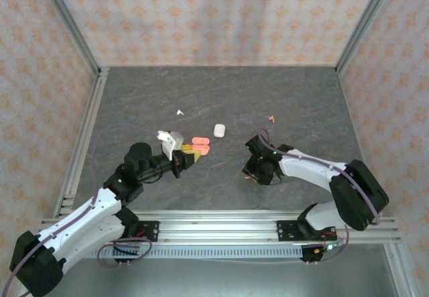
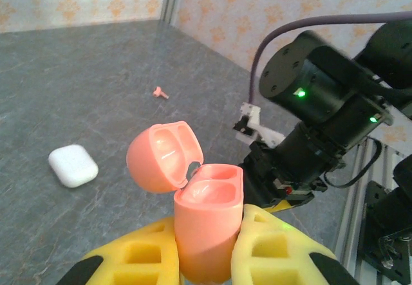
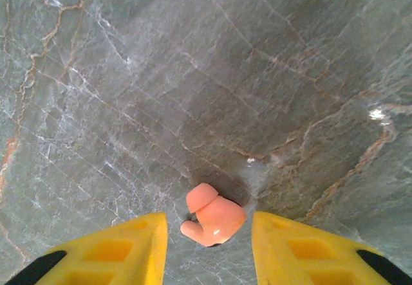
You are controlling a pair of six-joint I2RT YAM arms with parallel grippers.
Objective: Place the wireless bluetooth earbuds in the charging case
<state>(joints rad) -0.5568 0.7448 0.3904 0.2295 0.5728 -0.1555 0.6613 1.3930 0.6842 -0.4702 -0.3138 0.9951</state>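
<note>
My left gripper (image 2: pixel 206 254) is shut on the body of a coral-pink charging case (image 2: pixel 207 220) and holds it upright above the table, its lid (image 2: pixel 161 156) hinged open and both wells empty. This same case (image 1: pixel 200 146) sits left of centre in the top view. A coral-pink earbud (image 3: pixel 215 217) lies on the stone table between the yellow fingers of my right gripper (image 3: pixel 209 246), with a gap on each side, so the jaws stand open around it. From above, the right gripper (image 1: pixel 255 175) points down at the table, right of centre.
A shut white case (image 1: pixel 219 130) lies on the table beyond the coral one. A white earbud (image 1: pixel 179 112) lies at the back left and another pink earbud (image 1: pixel 271 118) at the back right. Aluminium rails and patterned walls bound the table (image 1: pixel 301 96).
</note>
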